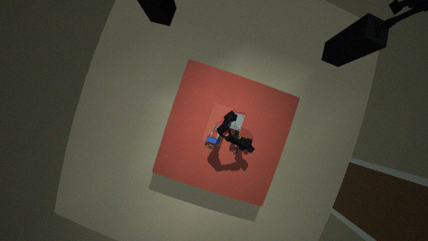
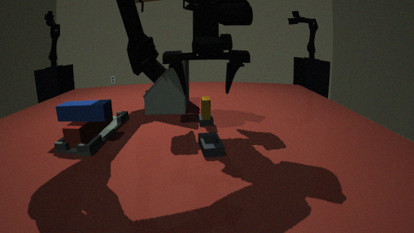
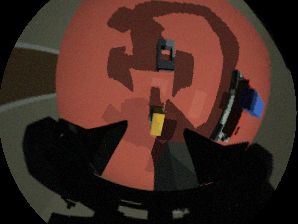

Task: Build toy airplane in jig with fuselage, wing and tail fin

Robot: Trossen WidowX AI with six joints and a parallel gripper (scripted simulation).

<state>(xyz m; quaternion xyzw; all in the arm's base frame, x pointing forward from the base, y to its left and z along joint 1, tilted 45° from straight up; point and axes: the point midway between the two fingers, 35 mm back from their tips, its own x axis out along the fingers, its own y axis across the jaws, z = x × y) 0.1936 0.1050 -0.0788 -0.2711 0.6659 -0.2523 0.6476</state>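
Note:
The red fuselage (image 2: 72,135) lies in the grey cradle (image 2: 92,149) (image 3: 226,119) (image 1: 215,127). The blue wing (image 2: 81,112) (image 1: 212,140) (image 3: 253,102) lies across the top of the fuselage; its tab is hidden. The yellow tail fin (image 2: 206,109) (image 3: 157,125) stands upright in a small dark holder (image 2: 206,122), apart from the fuselage. My gripper (image 2: 206,93) (image 3: 156,127) is open and empty, pointing down above the tail fin, with one finger to each side of it in the exterior view. The socket near the tail cannot be made out.
An empty dark rectangular holder (image 2: 212,152) (image 3: 165,63) lies on the red table nearer the exterior camera than the fin. A grey wedge-shaped bracket (image 2: 165,101) (image 1: 239,122) stands behind, between cradle and fin. Other arms on black pedestals (image 2: 55,84) (image 2: 311,76) stand beyond the table.

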